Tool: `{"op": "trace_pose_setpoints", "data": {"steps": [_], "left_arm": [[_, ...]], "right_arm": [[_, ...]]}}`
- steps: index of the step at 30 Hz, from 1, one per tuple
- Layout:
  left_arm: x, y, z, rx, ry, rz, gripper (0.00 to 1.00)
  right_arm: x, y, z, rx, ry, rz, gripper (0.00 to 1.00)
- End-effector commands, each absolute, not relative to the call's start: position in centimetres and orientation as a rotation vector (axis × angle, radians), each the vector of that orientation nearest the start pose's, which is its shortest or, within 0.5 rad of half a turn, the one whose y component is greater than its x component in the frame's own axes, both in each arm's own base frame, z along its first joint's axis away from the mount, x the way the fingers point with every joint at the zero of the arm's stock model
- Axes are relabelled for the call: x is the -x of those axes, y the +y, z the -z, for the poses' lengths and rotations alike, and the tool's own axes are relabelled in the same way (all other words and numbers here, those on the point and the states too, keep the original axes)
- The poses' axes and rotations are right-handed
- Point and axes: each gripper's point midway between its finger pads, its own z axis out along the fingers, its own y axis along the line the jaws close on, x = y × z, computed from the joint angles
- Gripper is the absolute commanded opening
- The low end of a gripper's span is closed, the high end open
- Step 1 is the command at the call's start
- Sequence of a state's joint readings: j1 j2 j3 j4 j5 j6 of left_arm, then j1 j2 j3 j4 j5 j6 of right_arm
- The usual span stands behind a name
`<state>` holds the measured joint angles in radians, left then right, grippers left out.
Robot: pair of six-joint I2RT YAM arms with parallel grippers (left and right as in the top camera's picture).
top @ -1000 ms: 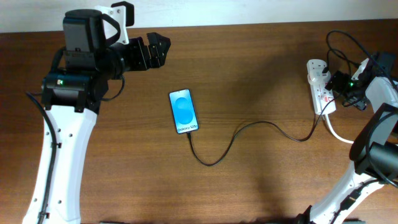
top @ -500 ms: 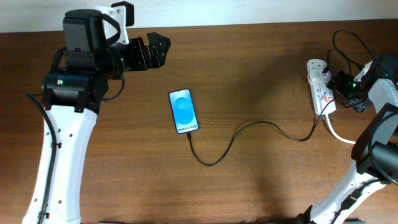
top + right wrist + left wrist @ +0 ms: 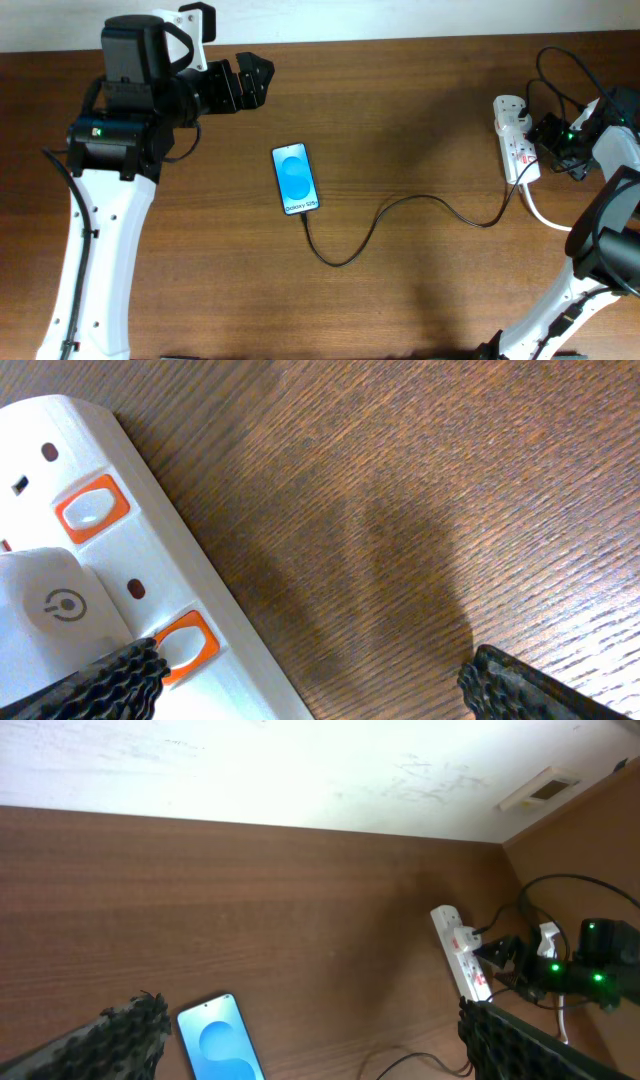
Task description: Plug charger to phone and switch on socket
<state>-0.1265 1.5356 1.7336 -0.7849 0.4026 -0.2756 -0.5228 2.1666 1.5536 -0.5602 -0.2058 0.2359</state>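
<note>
The phone (image 3: 296,179) lies screen-up mid-table, its blue screen lit; it also shows in the left wrist view (image 3: 220,1042). The thin black charger cable (image 3: 400,205) runs from the phone's near end in a curve to the white socket strip (image 3: 512,140) at the far right. My right gripper (image 3: 545,135) is open right at the strip. In the right wrist view its left fingertip (image 3: 95,682) sits over an orange switch (image 3: 183,645) on the strip (image 3: 110,575). My left gripper (image 3: 255,80) is open and empty, raised behind the phone to its left.
A thick white mains cord (image 3: 540,212) leaves the strip toward the right arm. A white adapter (image 3: 50,605) with a power symbol is plugged into the strip. A second orange switch (image 3: 92,508) lies farther along. A pale wall (image 3: 250,770) bounds the table's far edge.
My right gripper turned slightly in place at the socket strip between the first two frames, then held still. The left arm, phone and cable have not moved.
</note>
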Motion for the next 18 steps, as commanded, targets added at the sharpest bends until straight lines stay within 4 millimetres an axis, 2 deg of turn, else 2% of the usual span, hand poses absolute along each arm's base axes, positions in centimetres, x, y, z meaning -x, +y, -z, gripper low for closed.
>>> {"op": "trace_pose_setpoints", "data": {"steps": [1, 14, 18], "left_arm": [[-41.93, -11.79, -36.17, -0.086, 2.160, 0.645, 0.99], [-41.93, -11.79, -36.17, -0.086, 2.160, 0.645, 0.99], [-41.93, -11.79, -36.17, -0.086, 2.160, 0.645, 0.99]], "right_arm": [[-44.08, -22.65, 0.77, -0.999, 2.584, -0.099, 1.00], [-44.07, -23.30, 0.73, -0.965, 2.589, -0.043, 1.00], [-44.26, -22.77, 0.72, -0.946, 2.595, -0.076, 1.00]]}}
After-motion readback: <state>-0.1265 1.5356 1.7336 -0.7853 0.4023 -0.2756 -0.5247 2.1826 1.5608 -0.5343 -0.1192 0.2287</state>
